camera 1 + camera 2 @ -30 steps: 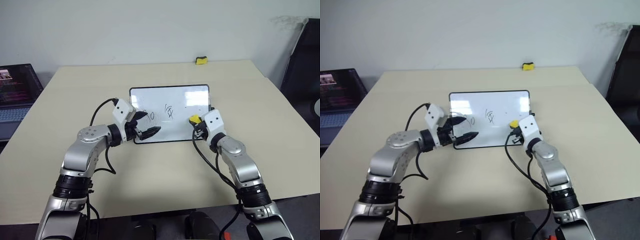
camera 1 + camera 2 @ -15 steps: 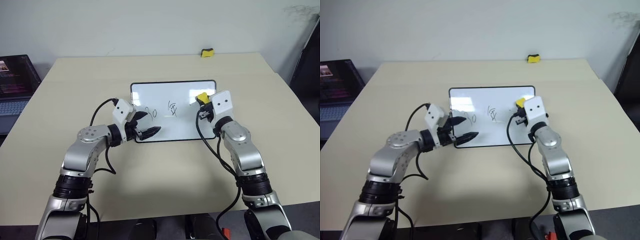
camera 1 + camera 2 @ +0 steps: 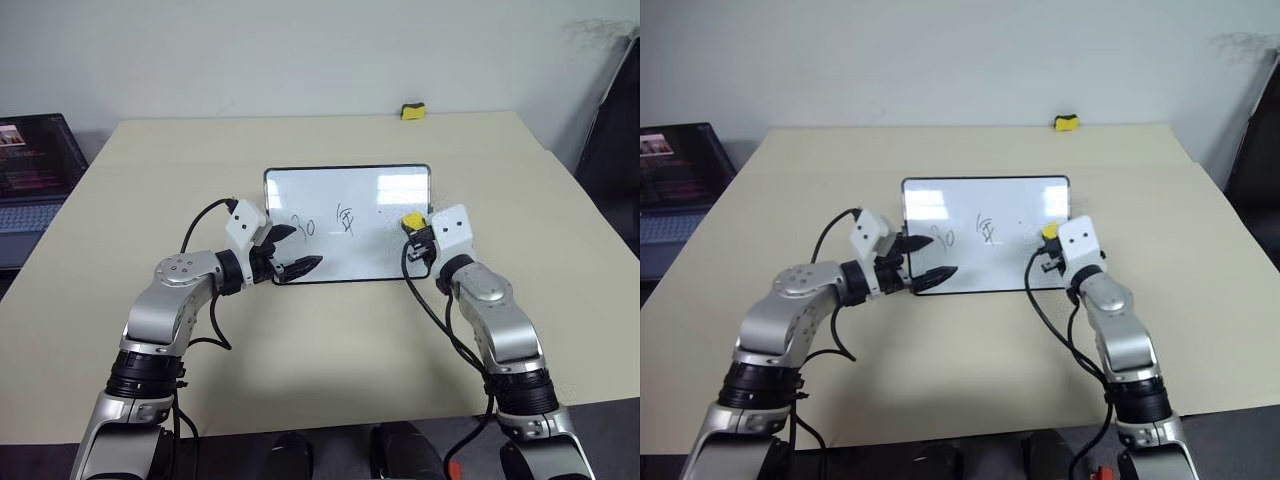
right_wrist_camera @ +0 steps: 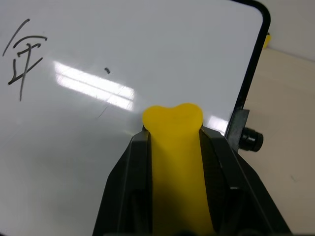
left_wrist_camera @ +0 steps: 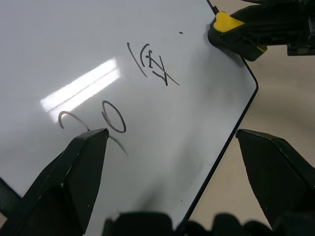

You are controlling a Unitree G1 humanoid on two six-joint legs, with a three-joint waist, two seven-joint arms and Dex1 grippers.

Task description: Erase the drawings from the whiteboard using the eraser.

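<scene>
1. You had the small glossy white whiteboard (image 3: 348, 224) with its thin black frame lying flat on the wide beige table (image 3: 300, 340).
2. Your left gripper (image 3: 292, 250) hovered over the whiteboard's near left corner, its black fingers spread apart around nothing.
3. Your right gripper (image 3: 419, 238) sat at the whiteboard's right edge, clenched on the bright-yellow sponge eraser (image 4: 176, 162).
4. The thin black marker drawings (image 5: 152, 66) lay left of the eraser: a "30" and one character, with a tiny dot nearer it.
5. A smaller yellow-black block (image 3: 411, 111) rested well beyond the whiteboard.
</scene>
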